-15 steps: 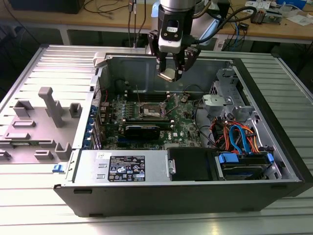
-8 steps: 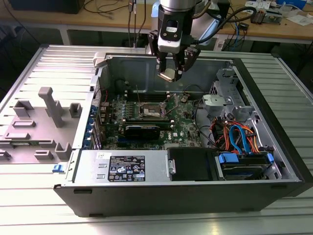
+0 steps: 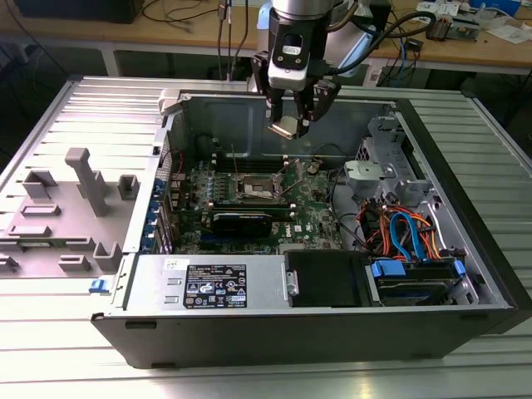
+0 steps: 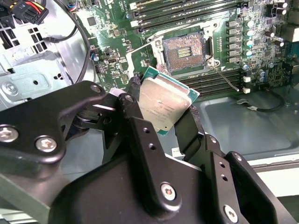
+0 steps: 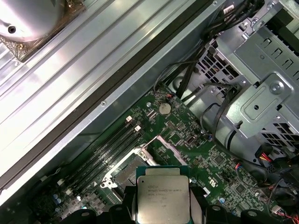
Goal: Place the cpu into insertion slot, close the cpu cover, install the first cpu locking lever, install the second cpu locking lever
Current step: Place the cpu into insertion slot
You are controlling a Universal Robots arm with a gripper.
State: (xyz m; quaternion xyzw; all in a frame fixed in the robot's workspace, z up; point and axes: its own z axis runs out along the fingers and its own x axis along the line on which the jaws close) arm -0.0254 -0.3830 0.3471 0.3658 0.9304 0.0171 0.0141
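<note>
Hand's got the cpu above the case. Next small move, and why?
Probably lower it toward the slot, centring as it goes. The hand grips the cpu high above the board; in the second wrist view the slot lies bare, beside the cpu, not under it.

cpu (image 5: 163, 193): in the first wrist view, one edge cut off by the picture's border.
insertion slot (image 5: 124, 170): one corner hidden behind the cpu there.
gripper (image 4: 159, 114): in the second wrist view, covers two cpu edges.
</note>
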